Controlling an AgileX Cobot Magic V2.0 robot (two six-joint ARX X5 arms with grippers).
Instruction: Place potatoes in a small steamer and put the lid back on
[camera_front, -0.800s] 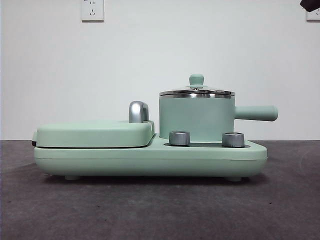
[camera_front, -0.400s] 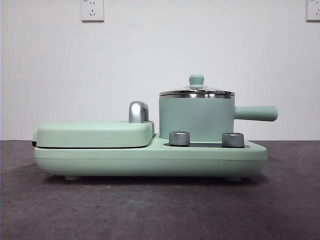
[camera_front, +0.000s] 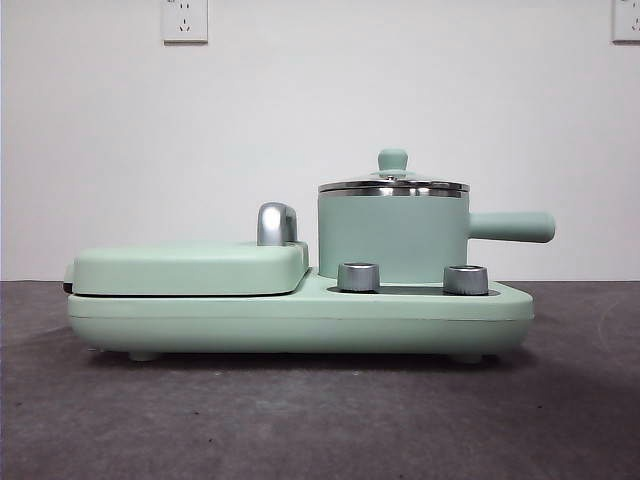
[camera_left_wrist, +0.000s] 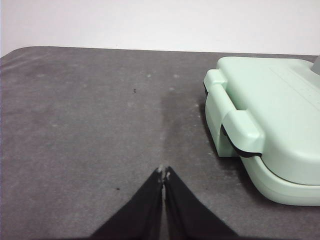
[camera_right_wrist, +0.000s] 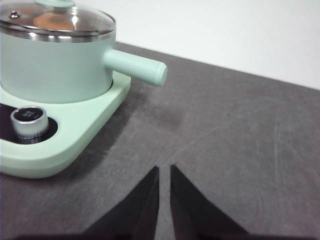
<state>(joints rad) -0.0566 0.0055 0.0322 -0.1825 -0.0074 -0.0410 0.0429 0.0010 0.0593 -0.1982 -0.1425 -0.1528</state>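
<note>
The small steamer (camera_front: 392, 238) stands on the right half of the mint-green cooker base (camera_front: 300, 320), its side handle (camera_front: 512, 227) pointing right. The glass lid (camera_front: 393, 184) sits on it, knob up. In the right wrist view the steamer (camera_right_wrist: 52, 70) and lid (camera_right_wrist: 55, 22) show, with the orange-brown potatoes (camera_right_wrist: 50, 21) seen through the glass inside the pot. My right gripper (camera_right_wrist: 164, 170) is shut and empty, over bare table beside the cooker. My left gripper (camera_left_wrist: 163, 171) is shut and empty, over bare table off the cooker's griddle end.
The flat hinged griddle cover (camera_front: 190, 268) with its chrome handle (camera_front: 276, 223) lies shut on the base's left half; it also shows in the left wrist view (camera_left_wrist: 270, 120). Two steel dials (camera_front: 359, 276) sit on the base's front. Dark grey table (camera_front: 300, 420), white wall behind.
A black arm tip at the top right corner of the front view has gone out of view. The steamer, lid and cooker have not moved.
</note>
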